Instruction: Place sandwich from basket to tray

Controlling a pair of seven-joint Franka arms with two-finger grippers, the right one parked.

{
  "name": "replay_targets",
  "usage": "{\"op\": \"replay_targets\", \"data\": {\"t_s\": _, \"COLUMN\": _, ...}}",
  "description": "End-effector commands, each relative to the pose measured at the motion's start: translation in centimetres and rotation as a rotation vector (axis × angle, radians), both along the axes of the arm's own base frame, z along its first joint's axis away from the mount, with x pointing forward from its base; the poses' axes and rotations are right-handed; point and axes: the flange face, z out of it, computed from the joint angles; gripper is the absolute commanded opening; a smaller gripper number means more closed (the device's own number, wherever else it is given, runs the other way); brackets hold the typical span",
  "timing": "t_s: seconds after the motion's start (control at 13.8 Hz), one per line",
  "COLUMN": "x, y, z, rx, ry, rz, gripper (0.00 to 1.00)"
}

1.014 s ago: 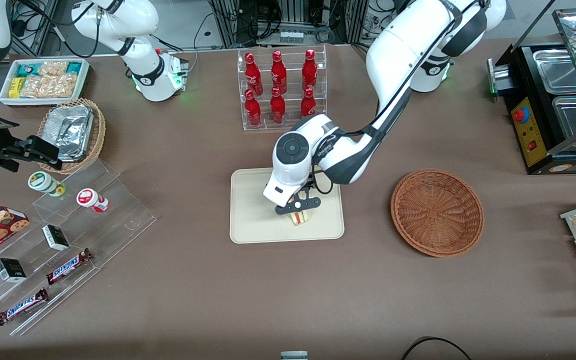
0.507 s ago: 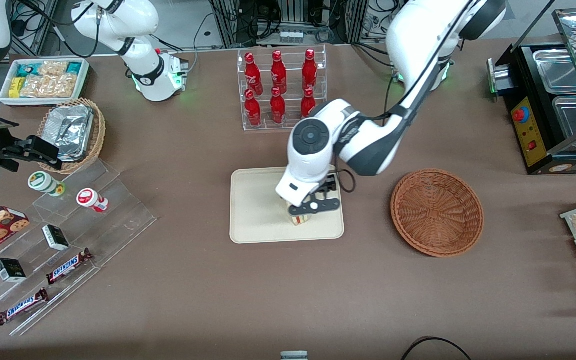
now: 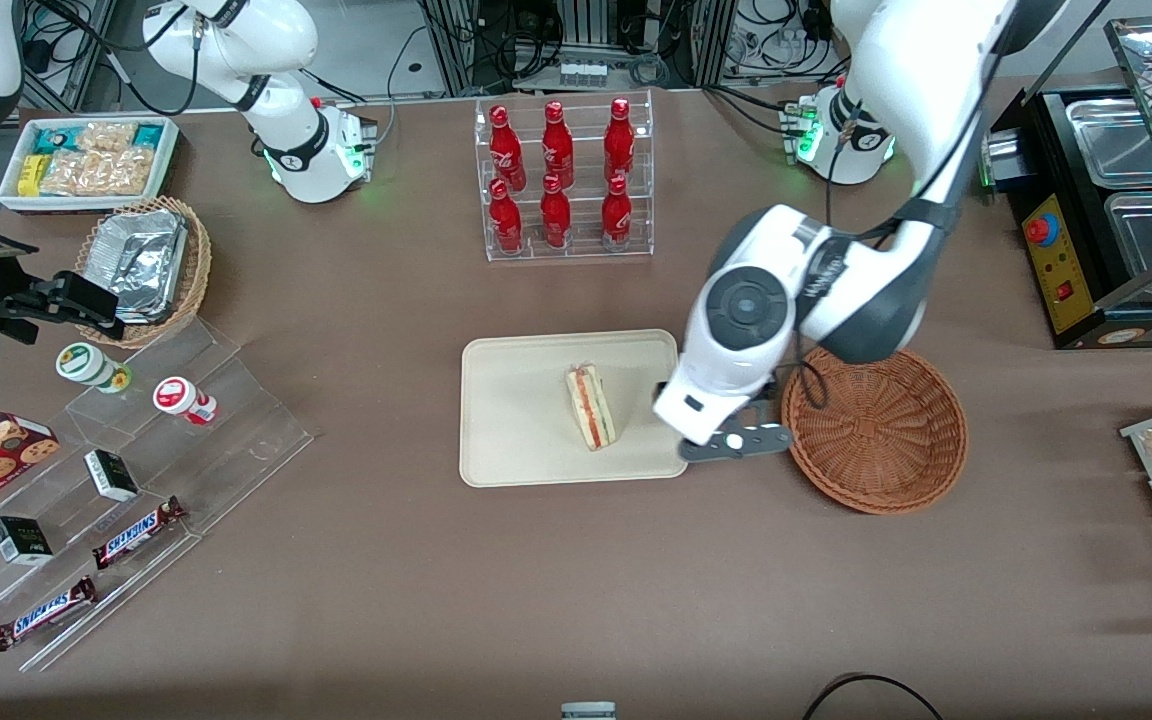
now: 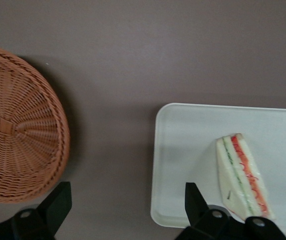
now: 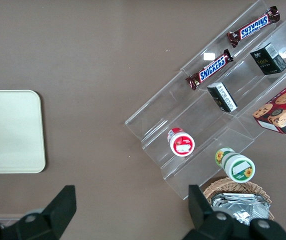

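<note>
The sandwich (image 3: 590,407) (image 4: 242,181), a pale wedge with red and green filling, lies alone on the cream tray (image 3: 511,440) (image 4: 182,150). The reddish-brown wicker basket (image 3: 874,425) (image 4: 18,145) stands beside the tray toward the working arm's end, with nothing in it. My left gripper (image 3: 736,443) (image 4: 128,200) hangs open over the strip of table between tray and basket, holding nothing. Its two dark fingers (image 4: 58,202) are spread wide, one near the basket's rim and one over the tray's edge.
A clear rack of red bottles (image 3: 561,180) stands farther from the front camera than the tray. A clear tiered stand with snack bars and cups (image 3: 126,480) lies toward the parked arm's end. A black food warmer (image 3: 1106,210) sits at the working arm's end.
The gripper let go of the sandwich on the tray, rose and swung toward the basket. The sandwich now lies uncovered on the tray.
</note>
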Motion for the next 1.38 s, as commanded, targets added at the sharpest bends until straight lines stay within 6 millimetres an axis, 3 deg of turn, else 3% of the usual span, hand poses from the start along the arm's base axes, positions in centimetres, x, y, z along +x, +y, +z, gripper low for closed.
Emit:
{"op": "replay_targets", "data": {"t_s": 0.0, "x": -0.2, "y": 4.0, "z": 1.5, "rx": 0.011, "ry": 0.02, "rz": -0.043, "gripper": 1.0}}
{"op": "replay_targets", "data": {"t_s": 0.51, "x": -1.0, "y": 14.3, "z": 5.2, "rx": -0.001, "ry": 0.05, "rz": -0.113, "gripper": 1.0}}
{"op": "replay_targets", "data": {"t_s": 0.87, "x": -2.4, "y": 23.0, "z": 10.5, "rx": -0.035, "ry": 0.13, "rz": -0.174, "gripper": 1.0}}
{"op": "replay_targets", "data": {"t_s": 1.16, "x": -4.2, "y": 26.9, "z": 13.9, "rx": -0.054, "ry": 0.16, "rz": -0.196, "gripper": 1.0}}
{"op": "replay_targets", "data": {"t_s": 1.3, "x": -5.4, "y": 27.5, "z": 15.9, "rx": -0.048, "ry": 0.162, "rz": -0.209, "gripper": 1.0}}
